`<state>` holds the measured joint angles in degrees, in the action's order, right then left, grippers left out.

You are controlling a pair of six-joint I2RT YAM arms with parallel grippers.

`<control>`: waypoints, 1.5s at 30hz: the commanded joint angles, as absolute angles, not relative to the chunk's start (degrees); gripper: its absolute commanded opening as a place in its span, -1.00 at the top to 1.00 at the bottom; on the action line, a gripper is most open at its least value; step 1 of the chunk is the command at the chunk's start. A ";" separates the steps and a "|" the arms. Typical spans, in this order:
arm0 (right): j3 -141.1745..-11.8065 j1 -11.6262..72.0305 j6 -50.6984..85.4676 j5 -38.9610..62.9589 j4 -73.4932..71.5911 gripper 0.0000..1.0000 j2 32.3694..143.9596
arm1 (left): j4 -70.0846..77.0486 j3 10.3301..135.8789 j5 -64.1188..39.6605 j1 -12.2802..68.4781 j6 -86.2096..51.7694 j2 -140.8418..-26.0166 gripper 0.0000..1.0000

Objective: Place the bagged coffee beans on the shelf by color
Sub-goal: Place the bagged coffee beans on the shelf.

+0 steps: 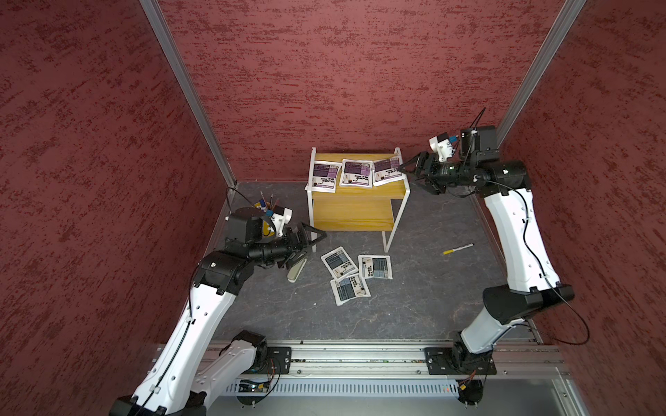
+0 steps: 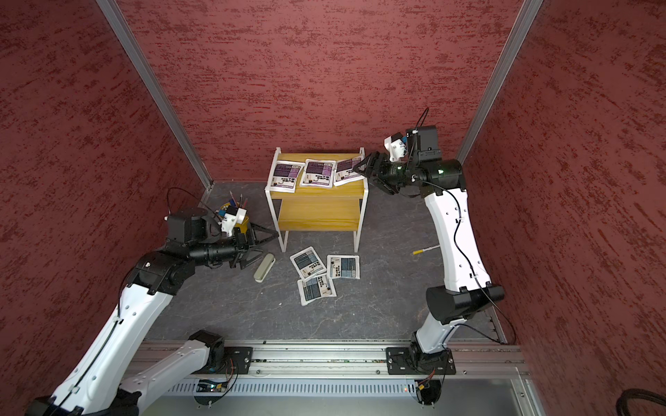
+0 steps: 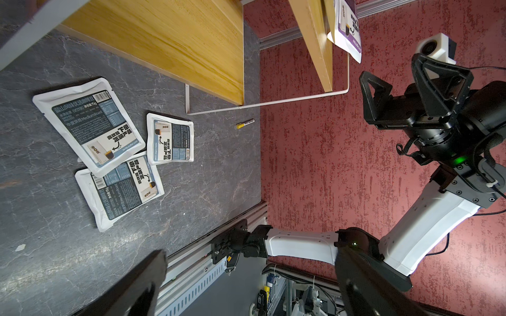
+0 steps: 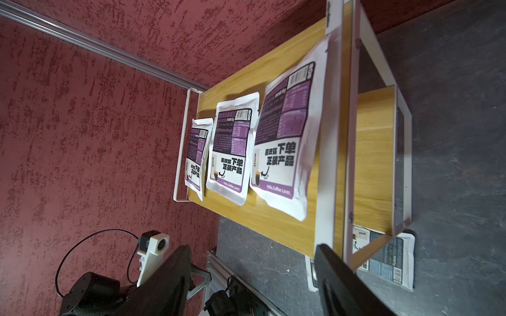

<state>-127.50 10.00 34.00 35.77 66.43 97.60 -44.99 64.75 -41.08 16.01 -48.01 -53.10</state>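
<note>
The shelf [image 1: 360,192] stands at the back against the wall. Three purple-labelled bagged coffee beans [image 1: 324,175] [image 1: 356,173] [image 1: 387,170] lie in a row on its top board; the right wrist view shows them too [image 4: 284,131]. Three grey-blue bags [image 1: 338,262] [image 1: 375,267] [image 1: 350,289] lie on the floor before the shelf, two overlapping [image 3: 90,123] [image 3: 123,191]. My right gripper [image 1: 411,176] hangs open and empty just off the shelf's right end, beside the rightmost purple bag. By the front left leg my left gripper [image 1: 317,246] is open and empty.
A yellow pen bucket [image 1: 265,209] stands behind my left wrist. A grey-green case [image 1: 296,270] lies under the left gripper. A yellow-capped marker [image 1: 457,249] lies on the floor right of the shelf. The arms' rail [image 1: 360,354] runs along the front; red walls enclose three sides.
</note>
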 commanded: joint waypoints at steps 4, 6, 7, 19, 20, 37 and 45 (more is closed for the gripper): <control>-130.96 9.57 33.20 35.68 65.39 -0.49 101.97 | -45.16 64.35 -41.45 15.29 -46.93 -52.11 -0.99; -131.78 9.55 33.31 35.96 65.06 -0.49 103.02 | -45.62 64.34 -41.40 14.99 -46.68 -52.10 -0.99; -132.22 9.56 33.40 36.13 64.96 -0.50 103.60 | -45.85 64.31 -41.40 14.82 -46.43 -51.97 -0.99; -134.64 9.57 33.58 36.77 63.81 -0.50 107.17 | -45.44 63.50 -42.36 13.63 -46.19 -52.42 -0.99; -134.82 9.58 33.62 36.75 63.69 -0.50 107.51 | -45.48 63.52 -42.42 13.54 -46.14 -52.44 -0.99; -135.44 9.69 34.23 37.79 61.41 -0.50 109.00 | -45.72 61.93 -42.89 13.01 -46.29 -51.11 -0.99; -135.68 9.82 32.29 36.25 64.71 -0.51 106.95 | -45.00 61.29 -42.96 12.96 -46.77 -50.90 -0.99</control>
